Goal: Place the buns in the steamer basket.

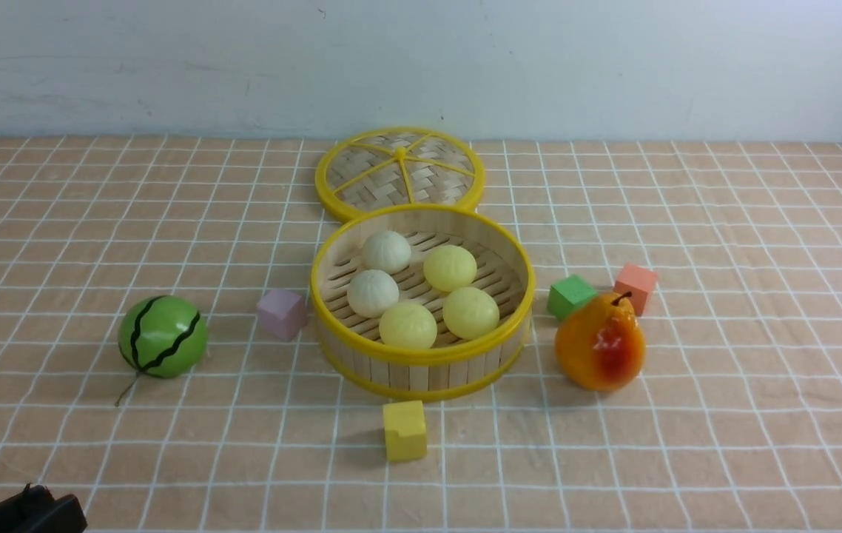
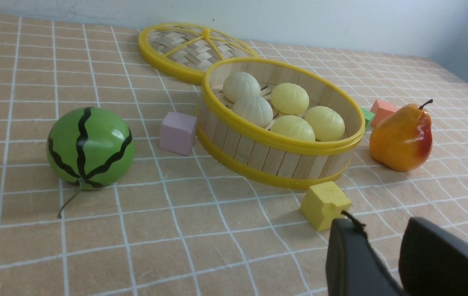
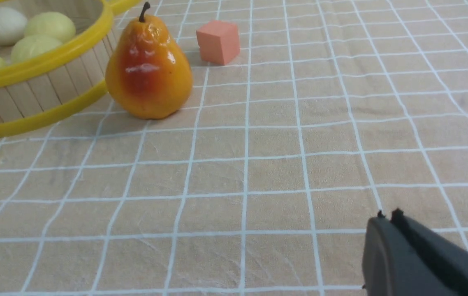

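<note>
The steamer basket (image 1: 421, 357) stands at the middle of the table. All five buns lie inside it: two off-white ones (image 1: 386, 251) (image 1: 373, 293) and three pale yellow ones (image 1: 450, 267) (image 1: 470, 312) (image 1: 408, 325). The left wrist view shows the basket (image 2: 275, 142) with the buns (image 2: 290, 98) too. My left gripper (image 2: 382, 230) is open and empty, well above the cloth near the front left corner (image 1: 29, 511). My right gripper (image 3: 387, 217) is shut and empty, over bare cloth to the right of the basket (image 3: 32, 65); it is out of the front view.
The flat woven lid (image 1: 399, 172) lies behind the basket. A green watermelon ball (image 1: 163, 336) sits to the left and a pear (image 1: 601, 343) to the right. Cubes stand around the basket: lilac (image 1: 282, 313), yellow (image 1: 405, 429), green (image 1: 571, 295), salmon (image 1: 635, 286).
</note>
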Tool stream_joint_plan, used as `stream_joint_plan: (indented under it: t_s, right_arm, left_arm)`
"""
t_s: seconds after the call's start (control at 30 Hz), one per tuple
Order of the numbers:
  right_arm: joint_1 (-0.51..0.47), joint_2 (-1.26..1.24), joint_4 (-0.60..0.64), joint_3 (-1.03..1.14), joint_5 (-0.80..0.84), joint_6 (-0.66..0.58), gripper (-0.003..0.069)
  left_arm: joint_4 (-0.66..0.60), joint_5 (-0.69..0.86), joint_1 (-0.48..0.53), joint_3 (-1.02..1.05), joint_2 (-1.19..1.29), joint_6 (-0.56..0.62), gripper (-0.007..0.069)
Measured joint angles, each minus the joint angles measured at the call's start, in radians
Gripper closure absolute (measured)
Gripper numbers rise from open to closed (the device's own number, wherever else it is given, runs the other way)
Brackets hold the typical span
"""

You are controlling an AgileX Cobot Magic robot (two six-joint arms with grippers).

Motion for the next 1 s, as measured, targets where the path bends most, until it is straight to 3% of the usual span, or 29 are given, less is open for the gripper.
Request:
stream_joint_plan:
  t_s: [0.9,1.0]
  right_arm:
    - [0.0,0.0,0.0,0.0,0.0,0.0,0.0657]
    - [-0.001,0.0,0.0,0.0,0.0,0.0,0.0657]
  left_arm:
    - [0.008,-0.003,0.0,0.0,0.0,0.001,0.0417]
    - [0.063,-0.091,0.0,0.026,-0.004,0.016,0.0417]
